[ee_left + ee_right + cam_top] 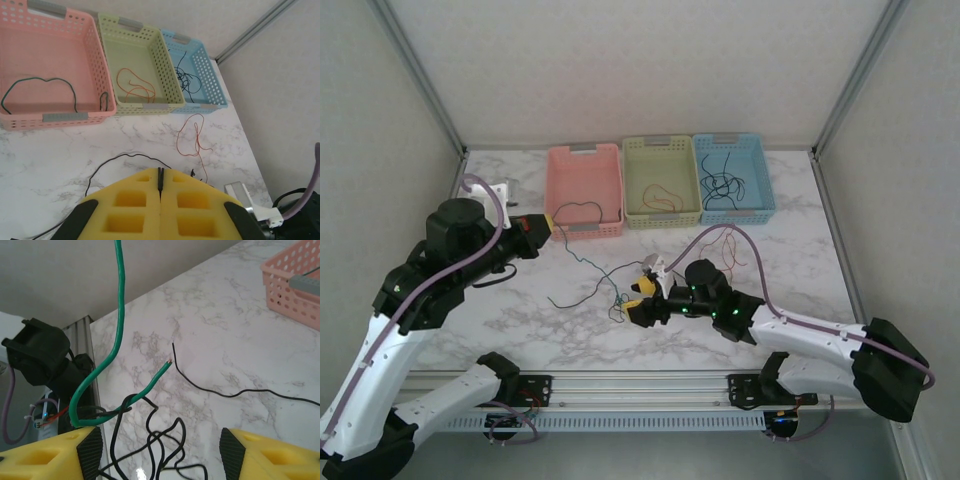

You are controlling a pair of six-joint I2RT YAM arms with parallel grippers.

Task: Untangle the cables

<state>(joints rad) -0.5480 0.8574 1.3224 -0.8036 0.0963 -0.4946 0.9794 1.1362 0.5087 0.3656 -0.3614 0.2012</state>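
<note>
Two grippers logged. Right gripper (160,447): jaws wide, straddling clump of black cables (116,430) hanging in midair; green cable (120,290) rises beside its left finger. Left gripper (160,189): I read pads pinched together on dark strand (160,175).

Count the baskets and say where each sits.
3: pink basket left, green basket middle, blue basket right, in a row at the back; none looks hidden.

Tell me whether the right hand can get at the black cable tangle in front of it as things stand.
Probably yes. The right hand is open and the black tangle already sits in the gap between its fingers. The one snag is the green cable, which rises through that same gap and could get pinched along with it.
</note>
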